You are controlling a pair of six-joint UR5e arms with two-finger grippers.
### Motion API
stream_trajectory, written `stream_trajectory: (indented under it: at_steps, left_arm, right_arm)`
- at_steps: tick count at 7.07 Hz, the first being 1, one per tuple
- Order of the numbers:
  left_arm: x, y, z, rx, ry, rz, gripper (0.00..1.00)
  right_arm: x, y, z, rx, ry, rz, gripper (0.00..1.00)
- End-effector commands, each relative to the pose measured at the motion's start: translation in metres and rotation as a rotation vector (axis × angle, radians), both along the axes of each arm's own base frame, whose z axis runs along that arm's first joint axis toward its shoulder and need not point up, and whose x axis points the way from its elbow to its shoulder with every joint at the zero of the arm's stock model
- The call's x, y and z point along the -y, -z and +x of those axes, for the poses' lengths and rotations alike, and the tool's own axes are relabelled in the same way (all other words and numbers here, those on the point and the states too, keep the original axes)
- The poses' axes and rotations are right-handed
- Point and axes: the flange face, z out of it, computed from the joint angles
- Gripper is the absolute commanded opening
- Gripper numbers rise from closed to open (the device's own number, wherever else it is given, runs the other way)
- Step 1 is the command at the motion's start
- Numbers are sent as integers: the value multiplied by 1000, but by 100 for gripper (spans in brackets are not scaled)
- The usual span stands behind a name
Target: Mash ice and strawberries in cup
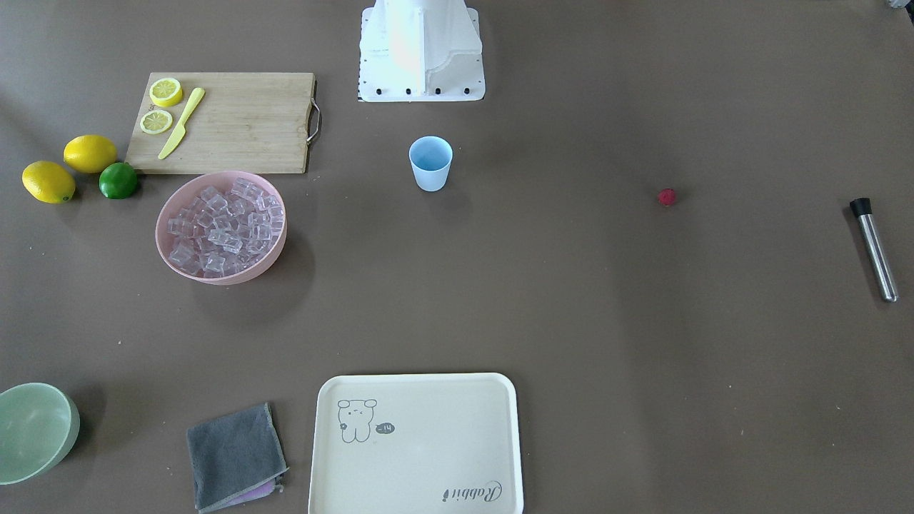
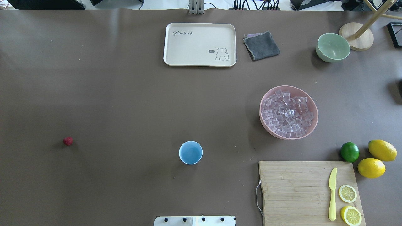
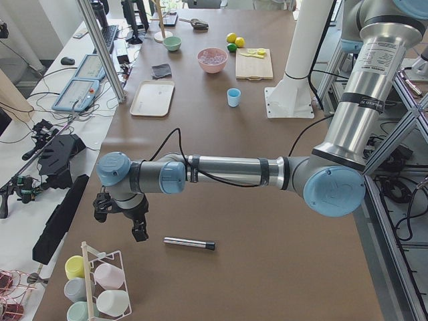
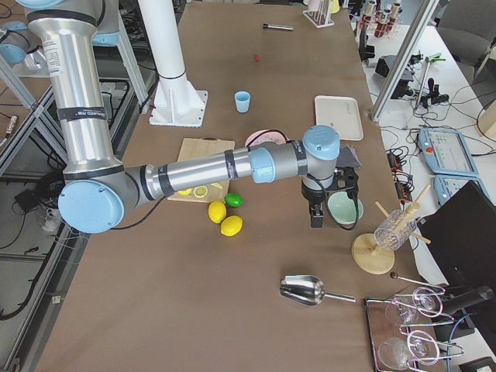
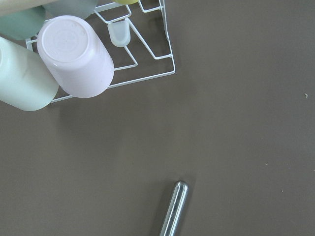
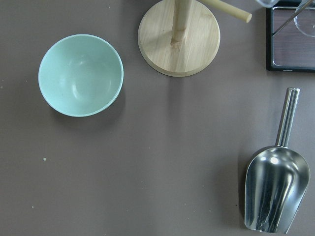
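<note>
Left hand hovering over the table's left end beside a metal muddler, open and empty. Strawberry alone at nine o'clock from the light blue cup; ice heaped in a pink bowl at two o'clock. Right hand above a green bowl, likewise open and empty.

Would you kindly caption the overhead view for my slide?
Empty blue cup mid-table, ice in pink bowl, strawberry apart.
</note>
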Motion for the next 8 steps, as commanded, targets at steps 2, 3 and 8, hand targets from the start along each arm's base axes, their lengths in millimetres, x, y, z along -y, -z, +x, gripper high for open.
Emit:
stream_trajectory:
  at_steps: [2,3,8]
  left_arm:
    - [5,11,0,-6,1,12,99]
    - [10,14,3,-6,-3,22,99]
    - [29,52,-2,-51,-11,117,99]
  right_arm:
    - [1,3,0,0,1,8,100]
    - [0,10,0,-1,-2,20,100]
    - [-3,19,3,-5,-8,37,100]
